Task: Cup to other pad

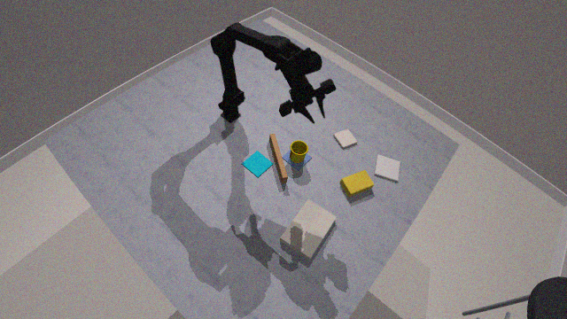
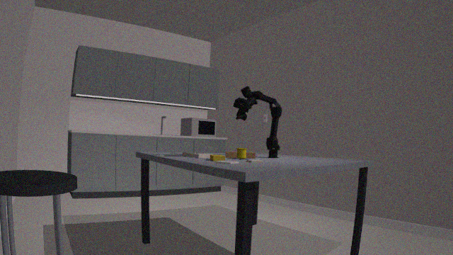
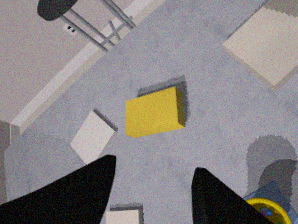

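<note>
A yellow cup (image 1: pixel 299 151) (image 2: pixel 241 153) stands upright on the blue pad (image 1: pixel 307 158). In the wrist view the cup (image 3: pixel 284 218) is cut off at the lower right corner, with blue marbles and other colours inside. The cyan pad (image 1: pixel 257 164) lies on the other side of a brown wooden bar and is bare. My gripper (image 1: pixel 319 120) (image 3: pixel 154 170) is partly open, with nothing between its fingers. It hangs high above the table, up and a little to the right of the cup in the top view. In the exterior view it is small and dark against the wall.
The brown bar (image 1: pixel 278 159) lies between the two pads. A yellow block (image 1: pixel 357 182) (image 3: pixel 152 112), two flat white tiles (image 1: pixel 345 138) (image 1: pixel 388 167) and a large beige block (image 1: pixel 314 219) (image 3: pixel 265 45) lie on the table. A dark stool (image 2: pixel 37 182) stands beyond the table.
</note>
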### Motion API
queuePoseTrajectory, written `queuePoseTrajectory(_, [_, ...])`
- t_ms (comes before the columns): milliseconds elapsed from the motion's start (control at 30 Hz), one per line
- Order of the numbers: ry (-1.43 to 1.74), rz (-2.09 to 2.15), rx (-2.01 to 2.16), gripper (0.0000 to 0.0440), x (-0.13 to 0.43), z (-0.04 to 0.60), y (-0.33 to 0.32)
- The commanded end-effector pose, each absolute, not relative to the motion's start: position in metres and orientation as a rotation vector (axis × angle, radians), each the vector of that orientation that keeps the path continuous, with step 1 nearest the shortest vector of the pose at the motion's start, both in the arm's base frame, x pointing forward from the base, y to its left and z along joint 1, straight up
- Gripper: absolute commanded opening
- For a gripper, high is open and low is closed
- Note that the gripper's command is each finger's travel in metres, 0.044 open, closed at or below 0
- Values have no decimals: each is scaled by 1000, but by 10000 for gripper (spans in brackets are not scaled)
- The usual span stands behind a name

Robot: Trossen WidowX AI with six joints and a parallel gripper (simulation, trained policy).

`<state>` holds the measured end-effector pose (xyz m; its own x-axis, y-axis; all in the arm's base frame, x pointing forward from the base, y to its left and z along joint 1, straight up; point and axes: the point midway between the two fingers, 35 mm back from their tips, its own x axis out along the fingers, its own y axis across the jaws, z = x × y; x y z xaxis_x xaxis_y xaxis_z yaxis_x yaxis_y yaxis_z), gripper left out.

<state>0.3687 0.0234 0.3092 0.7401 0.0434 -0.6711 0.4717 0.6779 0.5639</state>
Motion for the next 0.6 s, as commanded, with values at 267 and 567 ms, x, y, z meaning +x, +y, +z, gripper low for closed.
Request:
queuePoseTrajectory(267, [846,-371,889,158,369,292,28])
queuePoseTrajectory(567, [955,-469,921,146,365,274,29])
